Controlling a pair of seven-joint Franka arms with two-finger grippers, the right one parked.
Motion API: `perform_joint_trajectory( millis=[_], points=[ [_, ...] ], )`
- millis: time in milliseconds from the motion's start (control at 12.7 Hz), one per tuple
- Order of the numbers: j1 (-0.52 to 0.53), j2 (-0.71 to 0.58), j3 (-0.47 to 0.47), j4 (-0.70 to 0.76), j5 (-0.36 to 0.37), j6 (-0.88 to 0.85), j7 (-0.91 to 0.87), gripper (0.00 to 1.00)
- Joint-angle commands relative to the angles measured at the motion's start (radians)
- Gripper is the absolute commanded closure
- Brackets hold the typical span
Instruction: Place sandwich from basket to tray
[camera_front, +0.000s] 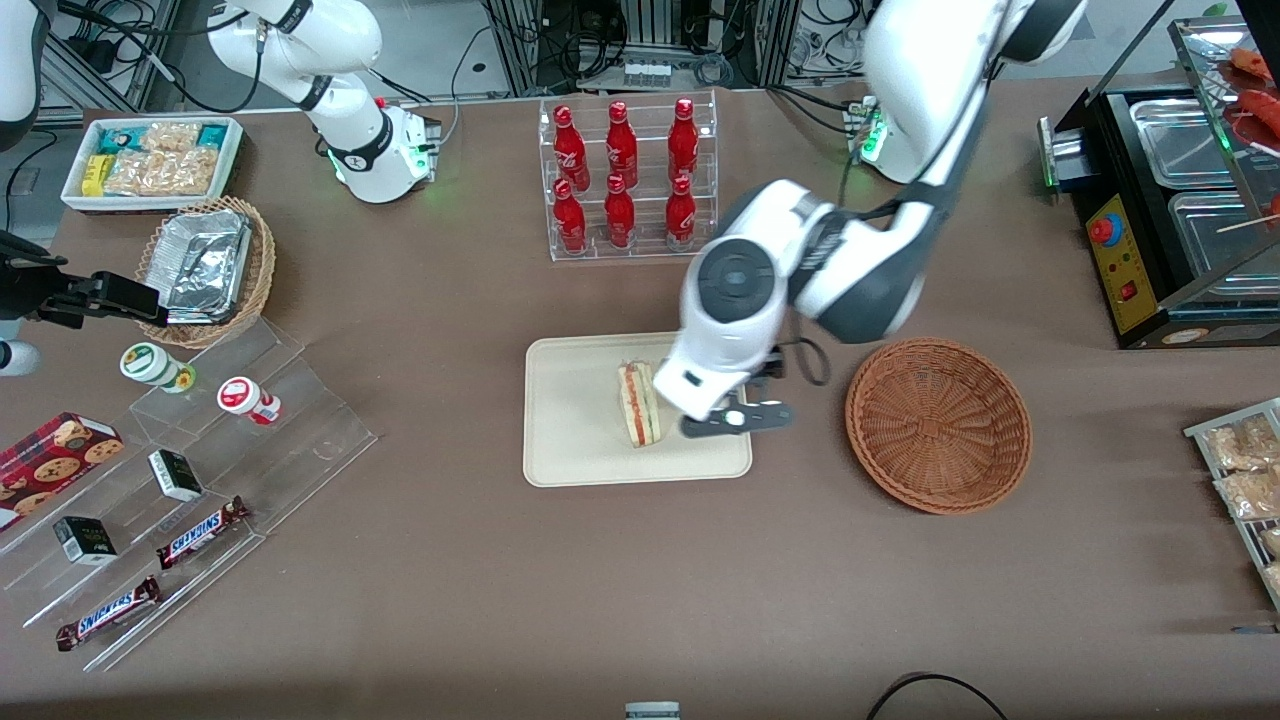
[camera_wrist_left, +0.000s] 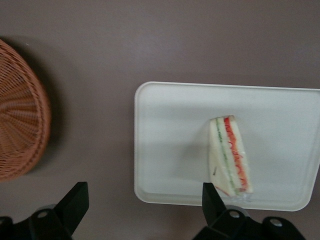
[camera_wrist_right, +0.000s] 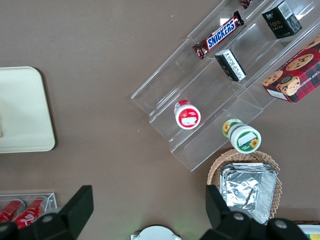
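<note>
The sandwich (camera_front: 639, 404) (camera_wrist_left: 230, 154), a pale wedge with red, orange and green layers, stands on edge on the cream tray (camera_front: 570, 440) (camera_wrist_left: 170, 145). Beside the tray, toward the working arm's end, stands the round reddish-brown woven basket (camera_front: 938, 424) (camera_wrist_left: 17, 132), with nothing in it. My left gripper (camera_front: 735, 417) (camera_wrist_left: 145, 197) hangs above the tray's edge nearest the basket, well above the sandwich. It is open, its black fingers (camera_wrist_left: 75, 200) spread wide with nothing between them.
A clear rack of red bottles (camera_front: 628, 175) stands farther from the front camera than the tray. A black food warmer (camera_front: 1165, 200) sits at the working arm's end. Acrylic steps with snack bars (camera_front: 190, 470) and a tan foil basket (camera_front: 205, 268) lie toward the parked arm's end.
</note>
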Motion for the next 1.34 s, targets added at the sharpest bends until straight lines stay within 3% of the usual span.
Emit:
perform_joint_trajectory(
  millis=[0,471,1257],
  points=[
    [0.078,-0.139,-0.006,-0.148,-0.015,-0.004,0.110,0.00],
    [0.247,-0.303,-0.006,-0.297,-0.049,-0.038,0.366,0.00],
    [0.475,-0.483,-0.012,-0.296,-0.049,-0.292,0.671,0.00]
  ],
)
